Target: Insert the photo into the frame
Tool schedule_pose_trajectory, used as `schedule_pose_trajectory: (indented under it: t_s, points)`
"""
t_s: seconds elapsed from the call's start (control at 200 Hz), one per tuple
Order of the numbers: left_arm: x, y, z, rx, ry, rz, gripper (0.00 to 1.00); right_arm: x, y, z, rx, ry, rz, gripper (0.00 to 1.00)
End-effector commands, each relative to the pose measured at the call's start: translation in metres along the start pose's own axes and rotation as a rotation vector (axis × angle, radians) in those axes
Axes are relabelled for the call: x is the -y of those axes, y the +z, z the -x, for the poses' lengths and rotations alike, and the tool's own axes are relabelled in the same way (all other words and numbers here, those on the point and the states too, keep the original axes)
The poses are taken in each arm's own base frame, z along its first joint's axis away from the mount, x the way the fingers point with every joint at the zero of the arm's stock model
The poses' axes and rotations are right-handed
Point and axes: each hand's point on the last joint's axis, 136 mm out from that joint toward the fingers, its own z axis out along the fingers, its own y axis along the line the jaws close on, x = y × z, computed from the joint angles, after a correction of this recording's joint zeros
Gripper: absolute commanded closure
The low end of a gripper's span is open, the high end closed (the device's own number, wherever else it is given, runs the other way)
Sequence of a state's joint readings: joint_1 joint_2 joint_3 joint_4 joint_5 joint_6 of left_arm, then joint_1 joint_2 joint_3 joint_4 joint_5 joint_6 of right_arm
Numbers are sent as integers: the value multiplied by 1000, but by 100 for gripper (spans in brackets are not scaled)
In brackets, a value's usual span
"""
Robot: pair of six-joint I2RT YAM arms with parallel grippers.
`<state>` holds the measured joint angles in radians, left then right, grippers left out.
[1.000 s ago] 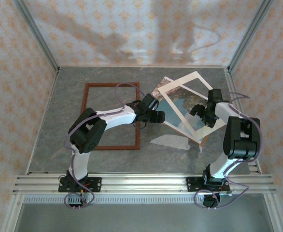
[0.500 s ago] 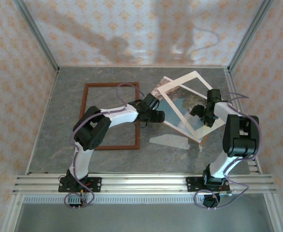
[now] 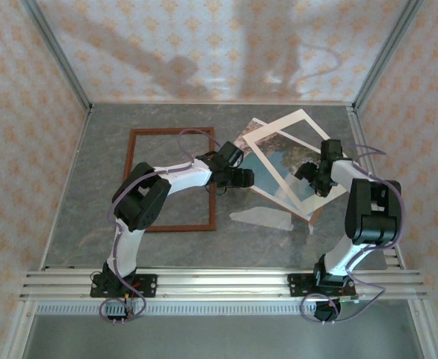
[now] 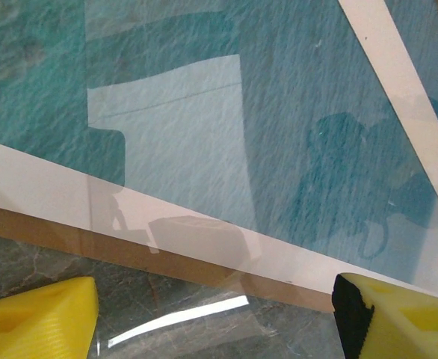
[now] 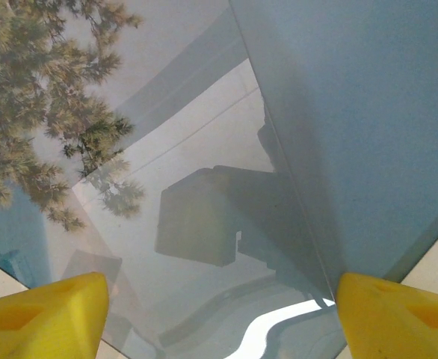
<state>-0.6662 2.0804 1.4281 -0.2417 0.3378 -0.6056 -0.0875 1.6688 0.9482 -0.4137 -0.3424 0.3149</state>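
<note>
The frame [image 3: 132, 179], thin reddish-brown moulding, lies flat left of centre. The photo [image 3: 282, 168], a cream-bordered coast print, rests tilted right of it. My left gripper [image 3: 243, 179] hovers at the photo's left edge. In the left wrist view it [image 4: 215, 321] is open, with yellow fingertips [image 4: 43, 314] apart over the grey table at the photo's brown-edged border. My right gripper [image 3: 309, 173] is over the photo's right part. In the right wrist view it [image 5: 223, 318] is open above the pine [image 5: 39, 90] and pale sky, holding nothing.
A clear sheet [image 3: 264, 218] lies over the photo and juts out onto the grey table [image 3: 92, 217], throwing glare [image 4: 182, 318]. A brown board [image 4: 167, 260] peeks out under the photo's border. Patterned walls close in the back and both sides.
The left arm's elbow has swung slightly up and right while its gripper stayed at the photo's left edge. The right gripper has barely shifted. The photo and frame lie as before.
</note>
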Motion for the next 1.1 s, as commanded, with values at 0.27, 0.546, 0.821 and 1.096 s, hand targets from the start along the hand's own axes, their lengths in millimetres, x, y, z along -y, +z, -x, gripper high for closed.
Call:
schedule_pose_trajectory:
  t_s: [0.27,0.546,0.821,1.096]
  points:
    - [47,-38,20,63,-33,-247,21,4,12,-27,-62,10,-2,21]
    - [57,-54,23,78,-87,-347,21,5,8,-26,-54,7,-9,21]
    - [63,-58,22,65,-149,-416,21,4,10,-25,-52,9,-2,21]
    - [53,-35,19,17,-166,-367,37,2,10,-24,-54,5,1,21]
